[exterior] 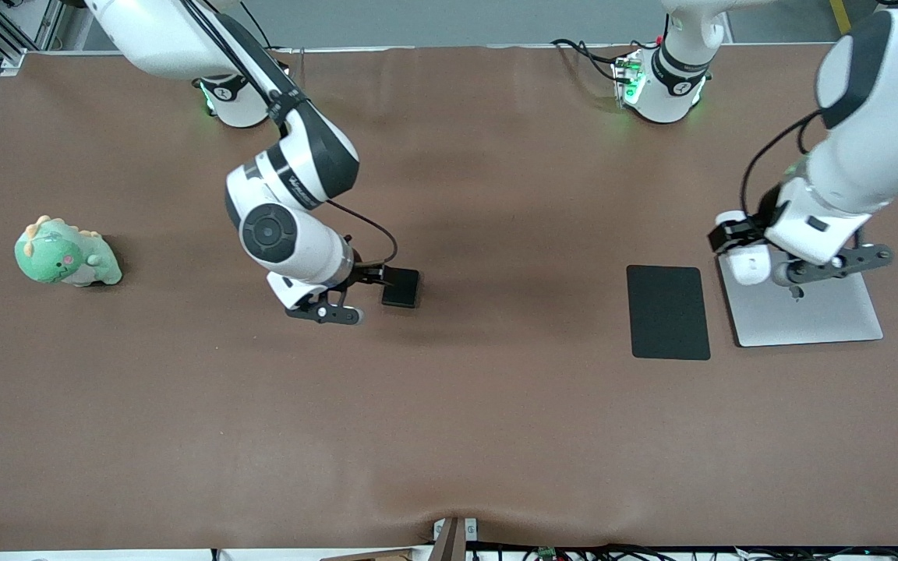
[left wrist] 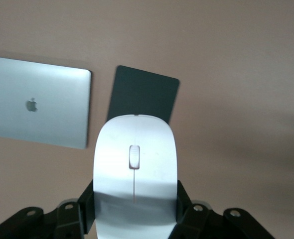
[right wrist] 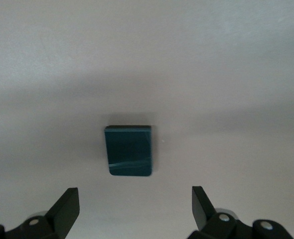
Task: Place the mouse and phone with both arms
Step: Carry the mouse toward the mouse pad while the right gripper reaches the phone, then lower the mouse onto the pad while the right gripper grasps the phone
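- Brown table (exterior: 449, 428): phone (exterior: 401, 287) lies mid-table; right gripper (right wrist: 135, 206) hovers over it, fingers spread.
- Left gripper (left wrist: 135, 211) pinches mouse (left wrist: 135, 169) over laptop (exterior: 807, 312).
- Both look light, stiff, glossy, likely slippery; grip phone's long edges.

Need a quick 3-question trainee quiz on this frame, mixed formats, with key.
1. True or false: the left gripper is shut on the mouse.
2. Multiple choice: the right gripper is A) shut on the phone, B) open above the phone, C) open above the dinosaur toy.
3. Fill in: the black pad lies beside the closed silver ______.

Key: 1 true; 2 B; 3 laptop. The mouse is held in the air over the laptop's corner; the phone lies on the table between the open fingers; the dinosaur toy sits toward the right arm's end.
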Tool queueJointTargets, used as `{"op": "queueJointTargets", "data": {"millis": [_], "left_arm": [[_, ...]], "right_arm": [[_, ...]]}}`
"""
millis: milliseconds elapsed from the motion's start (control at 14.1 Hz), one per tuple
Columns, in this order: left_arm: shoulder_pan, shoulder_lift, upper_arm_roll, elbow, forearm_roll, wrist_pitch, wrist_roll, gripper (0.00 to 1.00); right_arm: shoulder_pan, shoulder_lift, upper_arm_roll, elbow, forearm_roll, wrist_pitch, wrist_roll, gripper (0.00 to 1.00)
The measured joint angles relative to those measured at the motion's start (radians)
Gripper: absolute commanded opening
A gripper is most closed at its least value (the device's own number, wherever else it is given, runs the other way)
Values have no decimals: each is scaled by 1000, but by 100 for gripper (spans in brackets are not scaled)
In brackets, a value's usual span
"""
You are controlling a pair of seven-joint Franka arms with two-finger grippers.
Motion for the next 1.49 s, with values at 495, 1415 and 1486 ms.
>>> {"op": "queueJointTargets", "data": {"millis": [495, 1415, 1486], "left_arm": [[-105, 3, 189, -171, -24, 198, 134, 38], [-133, 392, 167, -458, -22, 926, 162, 100], [-133, 397, 167, -453, -17, 929, 164, 100]], "right_arm": [[38, 95, -1, 0, -68, 85, 52, 100], [95, 201, -2, -4, -188, 195, 144, 100], [95, 202, -2, -4, -189, 198, 146, 100]]}}
